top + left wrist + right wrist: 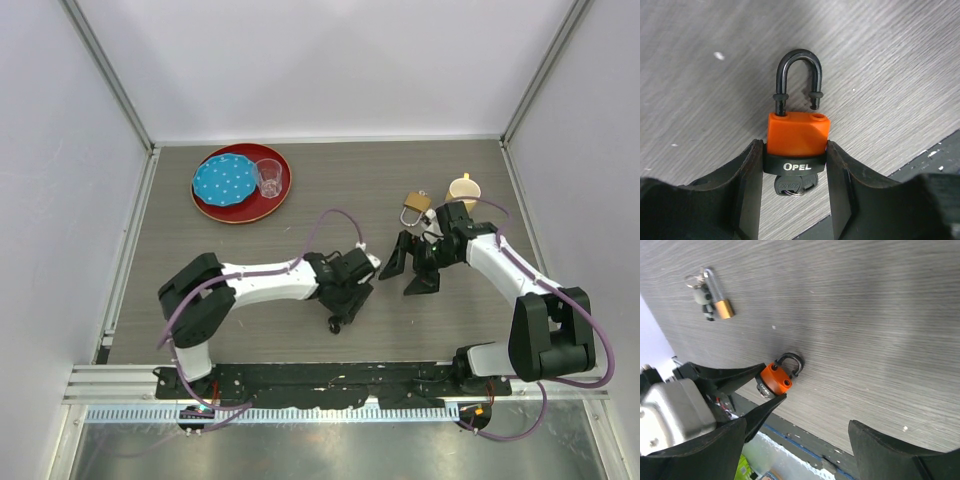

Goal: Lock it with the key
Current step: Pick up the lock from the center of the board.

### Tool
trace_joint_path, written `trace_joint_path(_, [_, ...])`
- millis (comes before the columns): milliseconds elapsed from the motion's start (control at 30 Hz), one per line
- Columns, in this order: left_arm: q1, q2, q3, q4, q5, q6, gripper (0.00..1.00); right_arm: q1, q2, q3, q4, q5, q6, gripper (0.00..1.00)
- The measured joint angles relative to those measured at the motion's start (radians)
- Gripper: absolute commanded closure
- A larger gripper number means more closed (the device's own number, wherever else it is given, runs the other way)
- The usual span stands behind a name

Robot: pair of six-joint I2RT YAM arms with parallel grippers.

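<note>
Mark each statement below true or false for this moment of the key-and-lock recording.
1. The left hand grips the orange padlock with the black shackle. True.
2. That shackle is snapped shut. False: its free end sits out of its hole.
3. A key sits in the orange padlock's underside. True.
4. The right hand holds the small brass padlock. False: this hand is open and holds nothing, and the brass padlock lies on the grey table, apart from it.
</note>
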Motion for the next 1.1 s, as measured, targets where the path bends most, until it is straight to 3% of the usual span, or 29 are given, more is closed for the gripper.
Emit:
trace_joint_path(300, [0.193, -0.234, 0.035, -0.029, 0.083, 0.013, 1.00, 0.023, 0.018, 0.062, 0.109, -0.162, 0.047, 0.13])
trace_joint_path(567, [0.243, -0.280, 0.218, -0.097, 0.169, 0.031, 1.00, 0.064, 0.093, 0.221, 0.317, -0.321, 0.123, 0.14])
trace_joint_path(600, [0.247, -0.280, 0.236, -0.111, 0.177, 0.031, 1.00, 0.069, 0.109, 0.246, 0.338, -0.336, 0.126, 0.17])
trace_joint_path(667, [0.252, -0.280, 0.268, -0.135, 0.191, 0.029, 1.00, 0.076, 0.138, 0.286, 0.370, -0.356, 0.131, 0.33])
trace_joint_path(700, [0.254, -0.280, 0.281, -0.142, 0.195, 0.027, 1.00, 0.080, 0.153, 0.302, 0.385, -0.367, 0.132, 0.49])
trace_joint_path(733, [0.256, -0.280, 0.290, -0.143, 0.199, 0.025, 1.00, 0.084, 0.168, 0.316, 0.396, -0.380, 0.136, 0.56])
trace_joint_path(900, [0.264, -0.276, 0.301, -0.154, 0.198, 0.003, 1.00, 0.093, 0.212, 0.337, 0.418, -0.417, 0.154, 0.78])
trace_joint_path(1000, [0.266, -0.268, 0.301, -0.162, 0.198, -0.005, 1.00, 0.094, 0.214, 0.337, 0.418, -0.423, 0.155, 0.83])
trace_joint_path(1100, [0.268, -0.264, 0.301, -0.167, 0.196, -0.008, 1.00, 0.094, 0.214, 0.338, 0.418, -0.426, 0.161, 0.79])
